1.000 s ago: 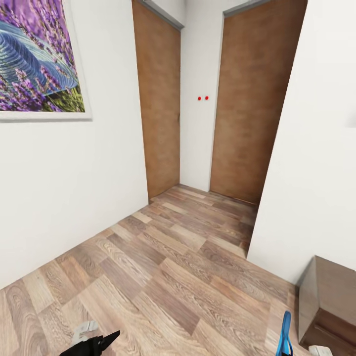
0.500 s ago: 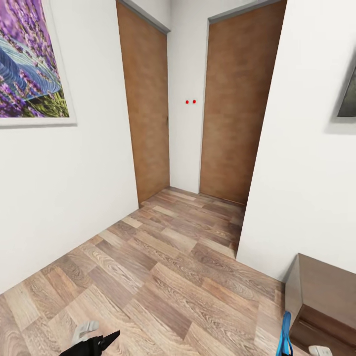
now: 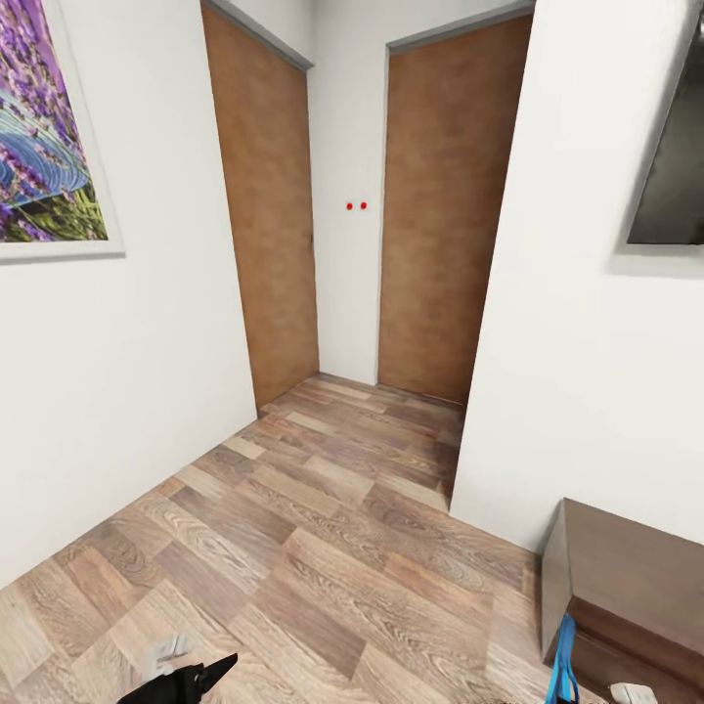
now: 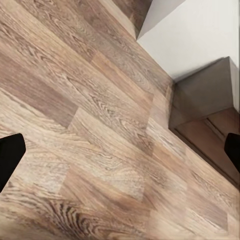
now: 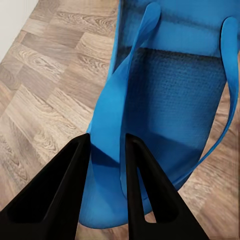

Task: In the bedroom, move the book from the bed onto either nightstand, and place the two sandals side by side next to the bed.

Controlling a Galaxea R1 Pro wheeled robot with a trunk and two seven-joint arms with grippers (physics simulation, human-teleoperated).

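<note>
Blue sandal [image 5: 165, 115] is being held by its strap in the right claw [image 5: 107, 145], whose two fingers are being pressed tight on it. It is being carried low over the wood floor [image 3: 323, 548], near a brown cabinet [image 3: 636, 587]. The left claw [image 4: 120, 145] is being held wide apart, with nothing in it. The sandal should be kept gripped firmly while the bed is being looked for.

we see open wood floor [image 3: 323, 548] ahead; a white wall corner [image 3: 489, 391] and dark cabinet [image 3: 626, 587] crowd our right.
</note>
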